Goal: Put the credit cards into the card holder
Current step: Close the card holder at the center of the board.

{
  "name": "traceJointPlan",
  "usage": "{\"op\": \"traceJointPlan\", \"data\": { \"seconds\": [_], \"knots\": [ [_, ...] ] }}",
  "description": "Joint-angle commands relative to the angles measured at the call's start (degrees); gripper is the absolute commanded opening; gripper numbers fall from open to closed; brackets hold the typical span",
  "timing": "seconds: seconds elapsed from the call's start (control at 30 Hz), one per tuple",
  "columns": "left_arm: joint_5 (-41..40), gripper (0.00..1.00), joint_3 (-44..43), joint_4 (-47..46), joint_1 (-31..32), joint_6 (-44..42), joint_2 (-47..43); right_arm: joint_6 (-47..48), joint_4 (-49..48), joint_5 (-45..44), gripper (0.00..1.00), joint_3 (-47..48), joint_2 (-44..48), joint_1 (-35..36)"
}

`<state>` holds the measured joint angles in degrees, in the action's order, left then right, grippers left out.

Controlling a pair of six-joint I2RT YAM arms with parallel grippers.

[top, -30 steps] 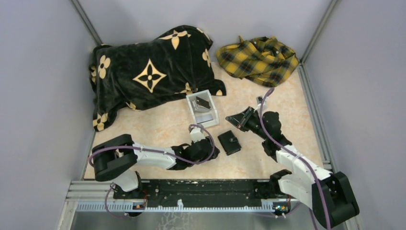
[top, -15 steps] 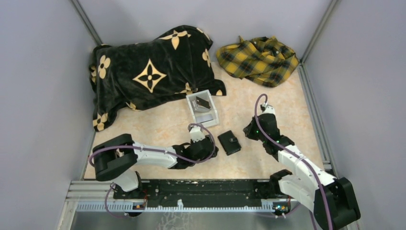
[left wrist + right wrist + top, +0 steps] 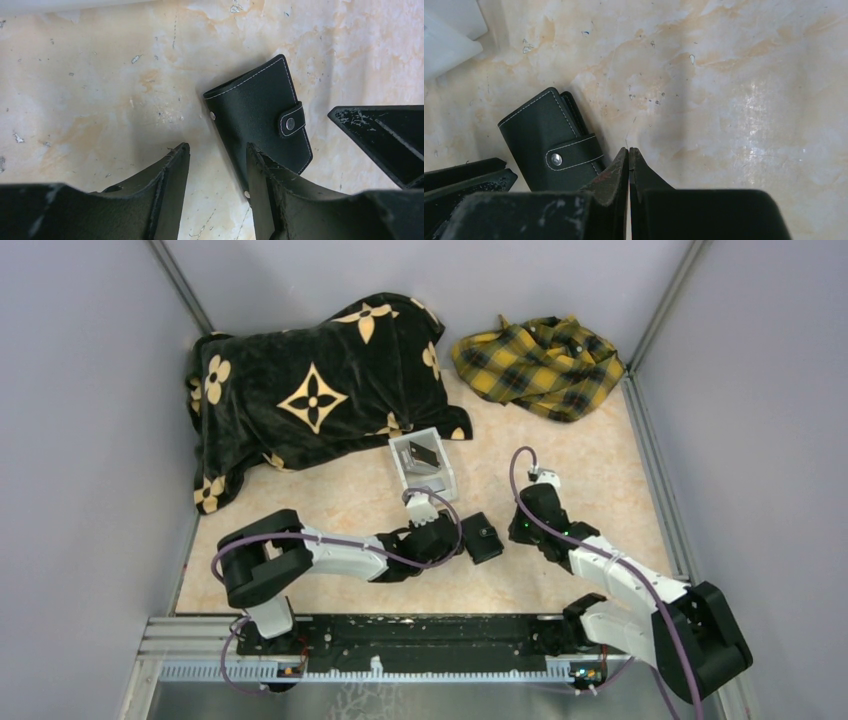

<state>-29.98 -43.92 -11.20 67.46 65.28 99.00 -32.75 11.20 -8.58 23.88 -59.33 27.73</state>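
**Top view, centre.** The closed card holder (image 3: 483,538) lies flat on the marbled tabletop (image 3: 330,502) with its strap snapped. Over the past second the right gripper (image 3: 520,530) has swung down from mid-air to the holder's strap side, jaws clenched on nothing. The left gripper (image 3: 216,150) has shifted slightly, and its released jaws straddle the opposite edge. The credit cards (image 3: 424,454) sit in the white open-top box (image 3: 446,478) just above. The likely step is unclasping the holder; no card is loaded yet.

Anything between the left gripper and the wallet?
Nothing visible. The open left gripper sits right at the wallet, with one finger over its near edge. The wallet's strap is snapped shut, though.
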Motion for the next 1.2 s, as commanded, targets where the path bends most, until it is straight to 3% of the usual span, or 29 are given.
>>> {"op": "traceJointPlan", "data": {
  "seconds": [0.0,0.2,0.53,0.8,1.17],
  "knots": [
    [2.55,0.54,3.17,12.20,-0.67,-1.18,5.01,-0.23,-0.81,-2.18,0.00,-0.30,-0.63,1.54],
    [2.26,0.51,5.98,11.82,-0.74,0.80,2.55,-1.24,-0.13,-2.71,0.00,-0.98,-1.03,3.25],
    [2.72,0.30,6.04,12.66,-0.58,1.85,3.99,-3.61,0.36,-5.32,0.00,0.18,-3.55,8.53],
    [2.38,0.22,4.02,12.96,-0.96,0.82,7.15,-6.27,1.43,-7.80,0.00,0.68,-3.96,13.73],
    [1.56,0.22,5.72,13.23,-1.24,1.66,5.71,-8.76,1.78,-9.57,0.00,3.02,-6.53,18.71]
  ]
}}
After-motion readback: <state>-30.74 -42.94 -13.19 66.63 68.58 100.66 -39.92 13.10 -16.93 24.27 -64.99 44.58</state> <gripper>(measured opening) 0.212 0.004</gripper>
